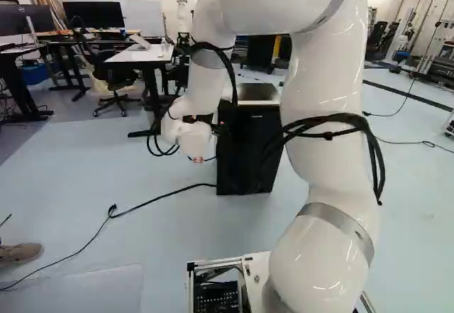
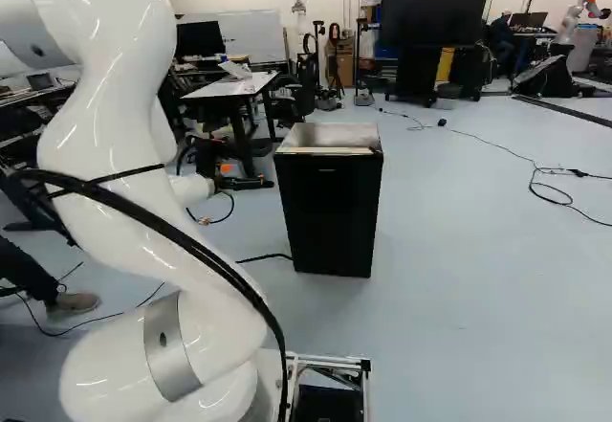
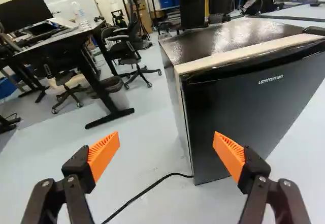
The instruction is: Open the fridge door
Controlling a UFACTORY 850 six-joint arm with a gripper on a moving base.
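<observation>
1. Pale blue floor [image 2: 459,278] spreads under everything, with a whiteboard [image 2: 258,39] and a big dark screen [image 2: 436,6] at the far end of the room.
2. Desks stand in the back (one [image 3: 56,38] has a bottle [image 3: 77,11] on it), and a black rolling chair [image 3: 129,49] is near that desk.
3. Away at the right of the right base view, another robot [image 2: 572,25] stands in the back.
4. Ahead of my base is the fridge [image 2: 330,207], a black box standing upright on the floor. It is near the middle of the right base view, and my white arm [image 1: 323,100] hides part of it in the left base view.
5. Its door [image 3: 249,107] looks closed, flat along the front of the box.
6. Beside the fridge is my gripper [image 2: 216,194], to the left of the box in the right base view.
7. Seen from the wrist, the gripper [image 3: 166,153] has its two fingers wide apart, with nothing pinched between the orange pads [image 3: 104,154]. One finger shows against the floor, and the other shows partly against the lower part of the door.
8. Low by the fridge, a thin black cord [image 3: 147,189] runs along the floor (it looks a bit like a long, bendy noodle).
</observation>
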